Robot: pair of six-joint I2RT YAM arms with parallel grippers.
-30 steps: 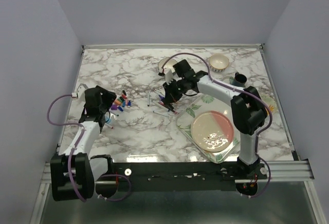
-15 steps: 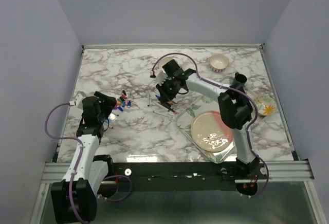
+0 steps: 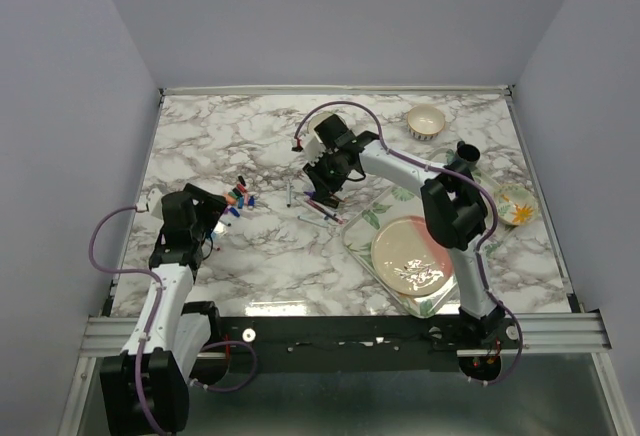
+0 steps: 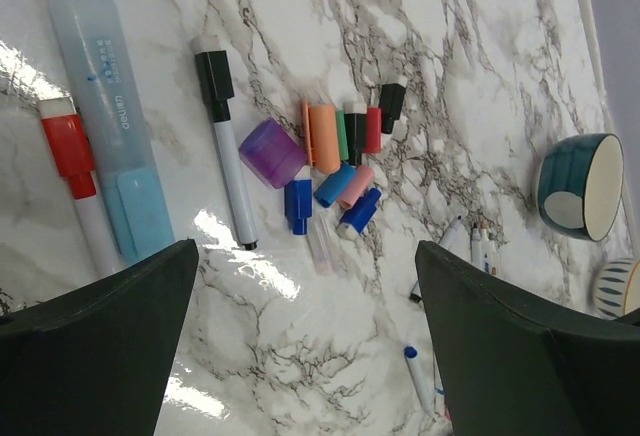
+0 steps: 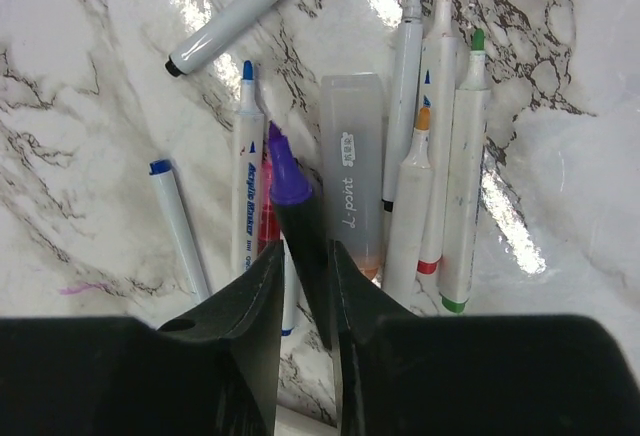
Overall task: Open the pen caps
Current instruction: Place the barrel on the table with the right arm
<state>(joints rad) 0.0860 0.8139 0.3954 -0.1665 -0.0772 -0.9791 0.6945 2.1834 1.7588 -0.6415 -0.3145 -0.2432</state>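
Caps already pulled lie in a heap of loose caps on the desk, purple, orange, black, red, pink and blue among them. Since a second ago the left hand has drawn back from that heap toward the near edge and spread its fingers fully. It holds nothing, which suggests it has just dropped a cap there. Meanwhile the right hand has sunk a little over the uncapped pens lying to the right of the heap. A purple marker, tip bare, sits between its narrow-set fingers, but whether they pinch it or are letting go I cannot tell. One more pen looks finished, yet work remains: just beside the heap, two pens wear a black cap and a red cap. A clear case among the uncapped pens reads "point" after a letter I cannot make out, and a white pen near it seems to say "Acrylic Marker". Print on the pale blue case between the two capped pens is too small to read.
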